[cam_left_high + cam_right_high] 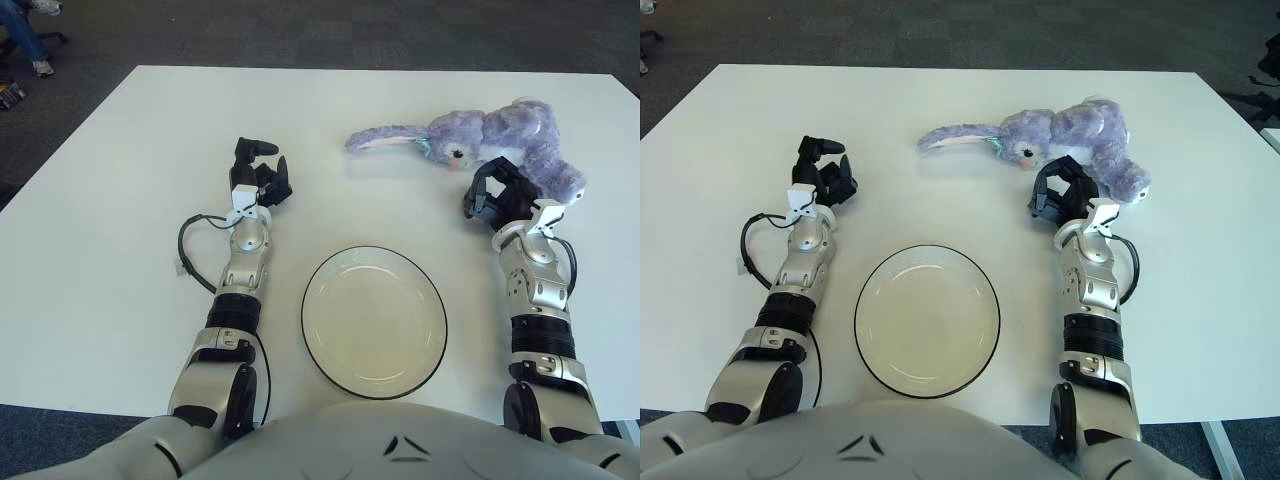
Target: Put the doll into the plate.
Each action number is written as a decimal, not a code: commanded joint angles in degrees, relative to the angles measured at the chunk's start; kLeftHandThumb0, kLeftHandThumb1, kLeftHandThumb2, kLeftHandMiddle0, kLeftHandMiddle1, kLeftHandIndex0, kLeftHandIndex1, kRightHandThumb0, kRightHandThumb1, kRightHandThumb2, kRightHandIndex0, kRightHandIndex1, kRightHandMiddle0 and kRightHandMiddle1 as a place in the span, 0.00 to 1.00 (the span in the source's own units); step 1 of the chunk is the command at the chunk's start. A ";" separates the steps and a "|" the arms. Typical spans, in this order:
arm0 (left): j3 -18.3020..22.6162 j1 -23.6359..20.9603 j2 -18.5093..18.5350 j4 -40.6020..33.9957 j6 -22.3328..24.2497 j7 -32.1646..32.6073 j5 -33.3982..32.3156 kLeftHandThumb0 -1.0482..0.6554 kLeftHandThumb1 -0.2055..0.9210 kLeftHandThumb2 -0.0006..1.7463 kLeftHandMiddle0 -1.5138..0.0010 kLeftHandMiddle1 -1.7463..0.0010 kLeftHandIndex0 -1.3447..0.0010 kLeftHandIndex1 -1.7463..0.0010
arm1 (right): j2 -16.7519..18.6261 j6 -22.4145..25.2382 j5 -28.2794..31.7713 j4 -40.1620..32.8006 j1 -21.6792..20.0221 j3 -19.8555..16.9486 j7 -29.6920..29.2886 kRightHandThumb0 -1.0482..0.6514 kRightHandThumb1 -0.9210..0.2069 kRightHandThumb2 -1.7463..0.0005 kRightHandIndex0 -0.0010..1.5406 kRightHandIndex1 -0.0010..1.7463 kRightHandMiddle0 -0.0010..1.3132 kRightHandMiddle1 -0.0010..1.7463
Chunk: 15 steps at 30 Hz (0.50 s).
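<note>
Right now I see my right hand (497, 192) held low above the worktop (120, 150), its dark fingers (483, 190) spread loosely and holding nothing. The doll (500, 135), a purple plush rabbit, lies on its side just beyond that hand. Its body sits just past the fingertips and to the hand's outer side, and its long ears (385, 139) stretch away toward the inner side. I cannot tell whether the fingertips touch the plush or stop just short of it. The plate (374, 320), white with a dark rim, sits nearer to me than the hand and toward its inner side, between my two forearms, with nothing in it. My left hand (260, 175) is held just above the worktop well apart from the doll, fingers relaxed and slightly curled, gripping nothing.
</note>
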 commanded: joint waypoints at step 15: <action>0.05 0.96 -0.02 -0.37 0.32 -0.19 0.01 0.39 0.75 0.52 0.38 0.07 0.72 0.00 | -0.57 1.29 -1.01 -0.30 0.49 -0.17 -2.37 0.34 0.49 0.29 0.77 1.00 0.44 1.00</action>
